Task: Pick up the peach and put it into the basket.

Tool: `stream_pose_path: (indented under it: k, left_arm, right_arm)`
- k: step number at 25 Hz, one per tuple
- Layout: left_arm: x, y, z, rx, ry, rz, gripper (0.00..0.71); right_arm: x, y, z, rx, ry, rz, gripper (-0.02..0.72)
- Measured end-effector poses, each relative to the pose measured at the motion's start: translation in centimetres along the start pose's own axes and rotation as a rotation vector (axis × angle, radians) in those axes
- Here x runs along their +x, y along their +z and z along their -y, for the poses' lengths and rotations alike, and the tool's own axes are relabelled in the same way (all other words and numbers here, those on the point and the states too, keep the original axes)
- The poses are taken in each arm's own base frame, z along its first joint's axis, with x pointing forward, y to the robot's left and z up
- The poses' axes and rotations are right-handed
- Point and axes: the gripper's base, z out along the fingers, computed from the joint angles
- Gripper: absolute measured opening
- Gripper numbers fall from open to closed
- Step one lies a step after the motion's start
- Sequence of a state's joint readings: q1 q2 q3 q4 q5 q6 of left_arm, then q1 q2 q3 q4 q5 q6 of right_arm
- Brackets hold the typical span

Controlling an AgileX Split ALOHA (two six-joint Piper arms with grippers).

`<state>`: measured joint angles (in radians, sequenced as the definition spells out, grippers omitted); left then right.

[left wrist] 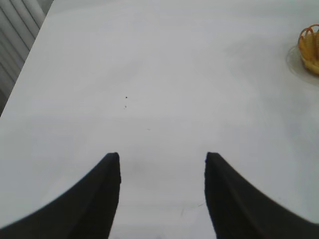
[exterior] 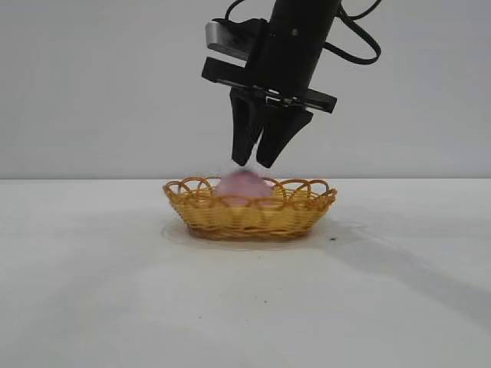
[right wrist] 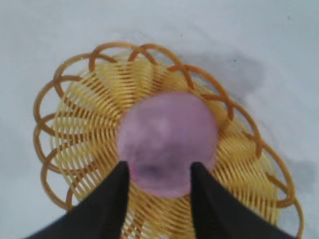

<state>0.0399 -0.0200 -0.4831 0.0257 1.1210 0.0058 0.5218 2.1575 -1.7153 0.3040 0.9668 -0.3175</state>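
Peach (exterior: 244, 185) below, gripper above: that is the relation the coming move turns on. In the exterior view the right gripper (exterior: 256, 163) hangs pointing steeply down over the basket (exterior: 250, 208), its two dark tapered fingers standing a little apart, their tips just over the crown of the fruit with no plain grip on it. The peach lies inside the basket, near the middle, its pink dome rising a little over the looped rim. The basket sits flat on the white table (exterior: 92, 291), its long axis running across the picture. Judging by this, the fruit is already where it belongs, and what is left is for the arm to lift straight up clear of the rim.

From the left wrist, the left gripper (left wrist: 162, 164) is parked well apart from the work, its fingers spread over bare table and holding nothing. Only a corner of the basket (left wrist: 310, 50) shows at the far edge, so the right arm is by far the nearer one.

From the right wrist, the right gripper (right wrist: 158, 168) looks down on the peach (right wrist: 167, 142), a matte, dusty-pink rounded lump, blurred here, lying on the woven floor of the basket (right wrist: 79, 129). The two fingers straddle its near side; whether they touch it I cannot tell. The wicker is yellow-orange, tight radial weave in the bottom, open scalloped loops round the oval rim, wide enough to leave room all around the fruit.
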Motion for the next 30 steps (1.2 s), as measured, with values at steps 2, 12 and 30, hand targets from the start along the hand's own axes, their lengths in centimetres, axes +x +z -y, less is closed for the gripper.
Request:
stream_pose_path:
  k: [2,12,30]
  left_arm:
    - [0.0,0.0,0.0,0.0,0.0,0.0,0.334]
    - [0.0,0.0,0.0,0.001,-0.001,0.0,0.334]
    - [0.0,0.0,0.0,0.002,0.003,0.0,0.334]
  right_arm:
    - [0.0,-0.6,-0.2,-0.003,0.008,-0.003,0.29]
    - [3.6,-7.1,2.7,0.169,0.145,-0.033,0.316]
    - [16.6,-19.0,10.8,0.351,0.575,0.326,0.316]
